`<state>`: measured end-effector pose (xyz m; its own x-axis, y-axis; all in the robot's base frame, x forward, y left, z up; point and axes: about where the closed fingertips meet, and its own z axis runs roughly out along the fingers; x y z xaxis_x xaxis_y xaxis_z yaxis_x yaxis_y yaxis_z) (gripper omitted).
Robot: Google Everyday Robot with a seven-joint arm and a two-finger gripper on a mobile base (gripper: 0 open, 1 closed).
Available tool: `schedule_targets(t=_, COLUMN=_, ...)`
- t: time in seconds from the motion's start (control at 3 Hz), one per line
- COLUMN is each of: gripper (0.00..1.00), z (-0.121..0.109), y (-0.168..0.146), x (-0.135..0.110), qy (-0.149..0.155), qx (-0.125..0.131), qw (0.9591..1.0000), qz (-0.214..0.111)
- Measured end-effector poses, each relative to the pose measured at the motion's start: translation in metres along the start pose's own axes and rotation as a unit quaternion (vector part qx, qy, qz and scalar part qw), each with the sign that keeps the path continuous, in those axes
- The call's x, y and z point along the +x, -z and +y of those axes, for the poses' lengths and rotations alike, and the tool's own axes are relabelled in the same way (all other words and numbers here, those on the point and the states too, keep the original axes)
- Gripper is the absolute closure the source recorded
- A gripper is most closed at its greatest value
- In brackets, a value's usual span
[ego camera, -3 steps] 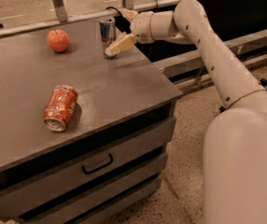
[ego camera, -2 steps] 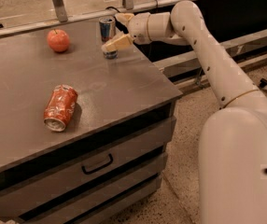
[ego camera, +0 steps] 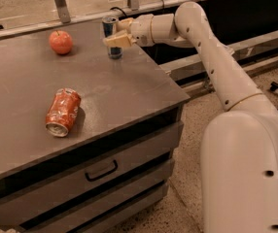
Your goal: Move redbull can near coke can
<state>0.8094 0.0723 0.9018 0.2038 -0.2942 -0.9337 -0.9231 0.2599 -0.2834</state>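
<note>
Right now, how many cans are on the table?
2. The redbull can stands upright far back on the table, the gripper right at it; the coke can lies on its side near the front.

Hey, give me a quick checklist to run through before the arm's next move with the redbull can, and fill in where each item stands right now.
1. Pincer at the redbull can: ok, it is right against the can at the table's far edge.
2. Secure hold on the can: cannot tell.
3. Redbull can upright: ok.
4. Coke can in view as the target: ok, it lies on its side near the front of the table.
5. Apple off the straight line between the cans: ok, it sits apart from both at the back.
6. Redbull can near coke can: not ok, not yet moved.
</note>
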Motion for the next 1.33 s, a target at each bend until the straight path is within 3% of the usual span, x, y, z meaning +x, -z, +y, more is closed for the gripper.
schedule_targets(t=0.33, gripper=0.87, z=0.006, y=-0.002, x=-0.003, qy=-0.009, qx=-0.019, qw=0.9997, qz=-0.007)
schedule_targets(t=0.67, gripper=1.00, z=0.019, y=-0.003, x=-0.019, qy=-0.014, qx=-0.052, qw=0.9983, qz=-0.022)
schedule_targets(t=1.0, gripper=1.00, z=0.046, y=-0.001, x=-0.038, qy=-0.019, qx=-0.100, qw=0.9937, qz=-0.047)
schedule_targets(t=1.33, gripper=1.00, z=0.083, y=-0.005, x=-0.052, qy=-0.033, qx=-0.155, qw=0.9848, qz=-0.072)
